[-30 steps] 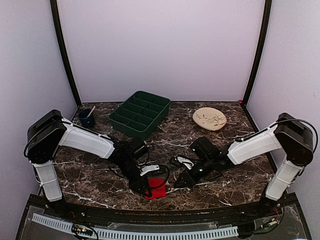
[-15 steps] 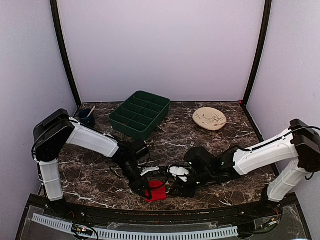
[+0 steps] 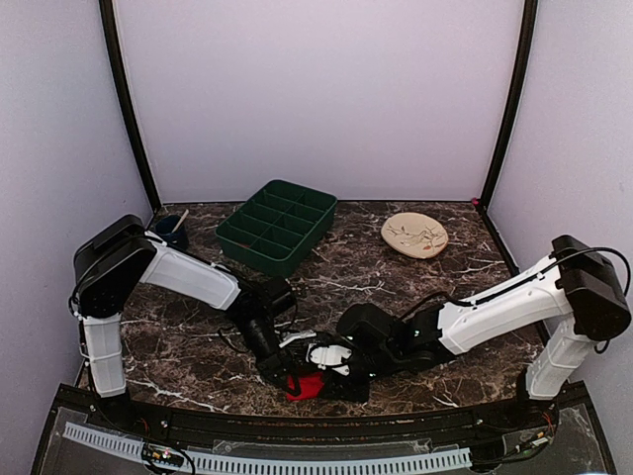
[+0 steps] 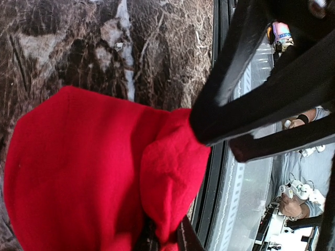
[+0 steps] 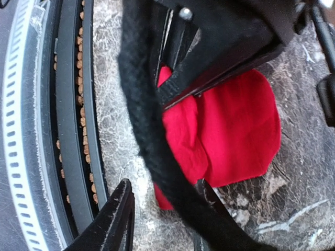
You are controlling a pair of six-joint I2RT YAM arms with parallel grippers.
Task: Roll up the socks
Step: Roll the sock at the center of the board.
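The socks are a bright red folded bundle near the table's front edge. In the left wrist view the socks fill the lower left, and my left gripper is shut on a fold of their fabric at the bottom. My left gripper sits at the bundle's left side. My right gripper is at its right side, close to the left one. Its black fingers stand open, and the near corner of the socks lies between them. A black cable crosses that view.
A green compartment tray stands at the back centre. A beige plate lies at the back right and a dark cup with a stick at the back left. The black front rail runs just beside the socks.
My right arm has swung left across the table until its gripper reached the socks, and its jaws have widened. My left gripper has kept its hold on the fabric, almost still.
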